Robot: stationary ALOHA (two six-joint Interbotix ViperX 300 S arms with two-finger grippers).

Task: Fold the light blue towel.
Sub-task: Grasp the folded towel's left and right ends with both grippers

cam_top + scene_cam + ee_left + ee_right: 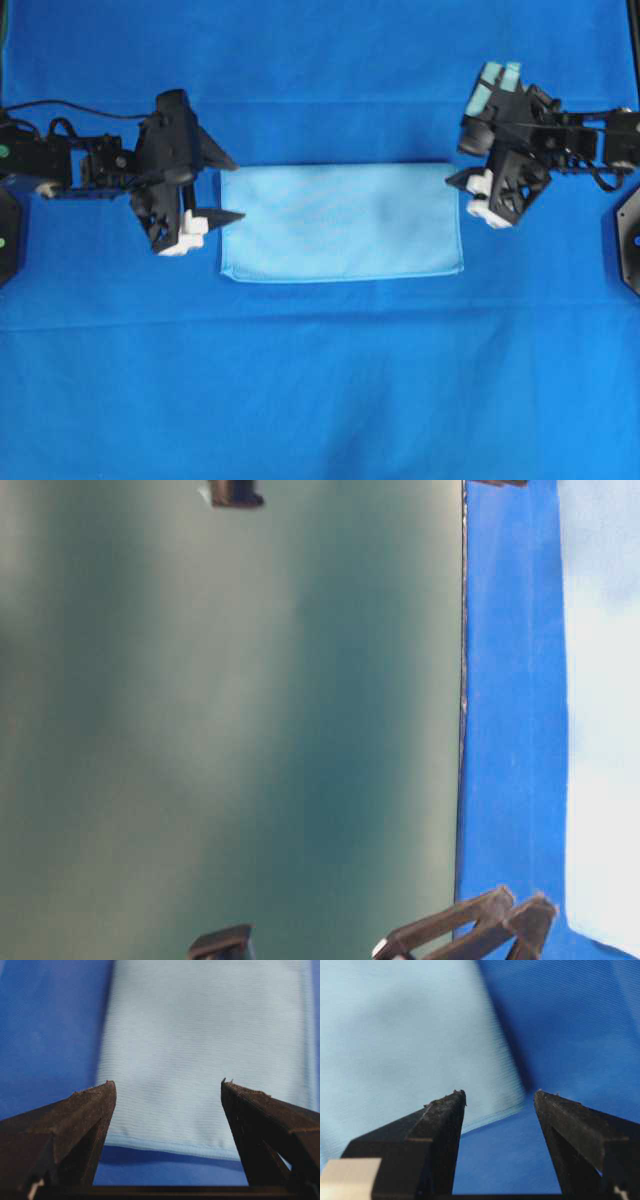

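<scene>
The light blue towel point(341, 222) lies on the large cloth point(320, 400) between left gripper point(228, 187) and right gripper point(459, 177).

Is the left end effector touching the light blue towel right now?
Cannot tell. The left end effector stands open at the light blue towel edge in the left wrist view; no view shows contact or gap plainly.

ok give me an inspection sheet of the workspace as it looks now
surface: deep blue cloth covering the whole table, smooth
job's things: light blue towel lying flat as a wide rectangle in the middle, edges tidy
clutter: nothing seen
hands: left hand open at the towel's left edge, holding nothing; right hand open at its right edge, holding nothing
cables: black cable looping along the left arm; another by the right arm
surroundings: plain grey-green wall in the table-level view
</scene>
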